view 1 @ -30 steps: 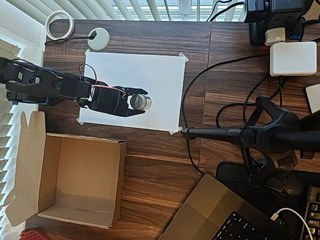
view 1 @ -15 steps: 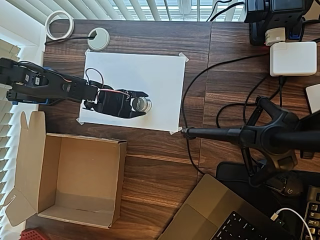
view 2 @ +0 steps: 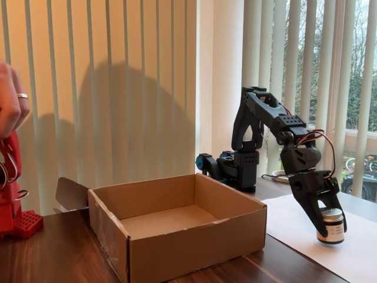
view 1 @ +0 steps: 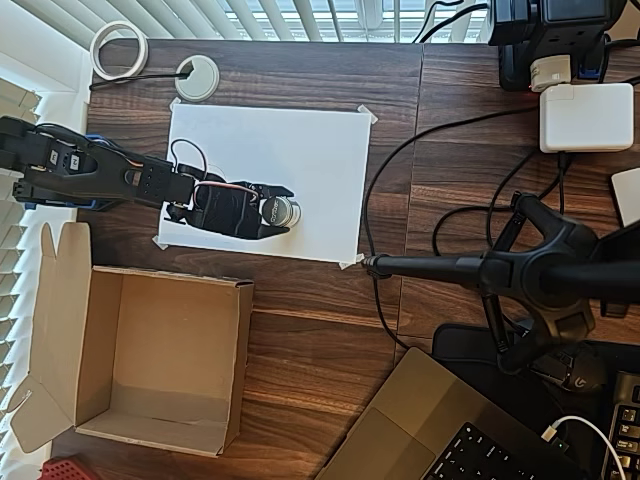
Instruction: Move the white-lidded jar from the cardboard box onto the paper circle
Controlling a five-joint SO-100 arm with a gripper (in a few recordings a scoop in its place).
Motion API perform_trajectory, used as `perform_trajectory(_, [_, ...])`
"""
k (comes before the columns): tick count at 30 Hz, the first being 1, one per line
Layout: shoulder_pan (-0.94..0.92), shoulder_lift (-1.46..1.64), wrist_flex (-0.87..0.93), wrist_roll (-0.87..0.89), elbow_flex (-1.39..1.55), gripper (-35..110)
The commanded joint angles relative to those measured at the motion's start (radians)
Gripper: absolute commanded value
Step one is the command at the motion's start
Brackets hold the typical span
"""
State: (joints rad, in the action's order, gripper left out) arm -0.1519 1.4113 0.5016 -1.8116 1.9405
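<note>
Dark wooden boards make the table (view 1: 330,330), and vertical blinds hang behind it in the fixed view. On the table lies a white sheet (view 1: 300,150), taped at its corners. The white-lidded jar (view 1: 281,210) stands upright on the lower part of this sheet; in the fixed view (view 2: 330,226) its bottom seems to touch the paper. The paper circle is faint, but the jar's bottom seems to be inside it. The gripper (view 1: 272,210) comes from the left in the overhead view and reaches down over the jar in the fixed view (view 2: 327,223). Its two black fingers are closed around the jar, one on each side. The cardboard box (view 1: 150,360) stands open near the sheet, below it in the overhead view, and nothing lies inside it. The black arm (view 2: 277,130) bends high above the sheet in the fixed view, with thin wires along the wrist.
</note>
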Motion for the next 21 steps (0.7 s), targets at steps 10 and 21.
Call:
perform_trajectory(10, [-0.025, 0.017, 0.012, -0.018, -0.040, 7])
perform_trajectory(21, [-0.023, 0.003, 0.012, -0.017, -0.052, 7])
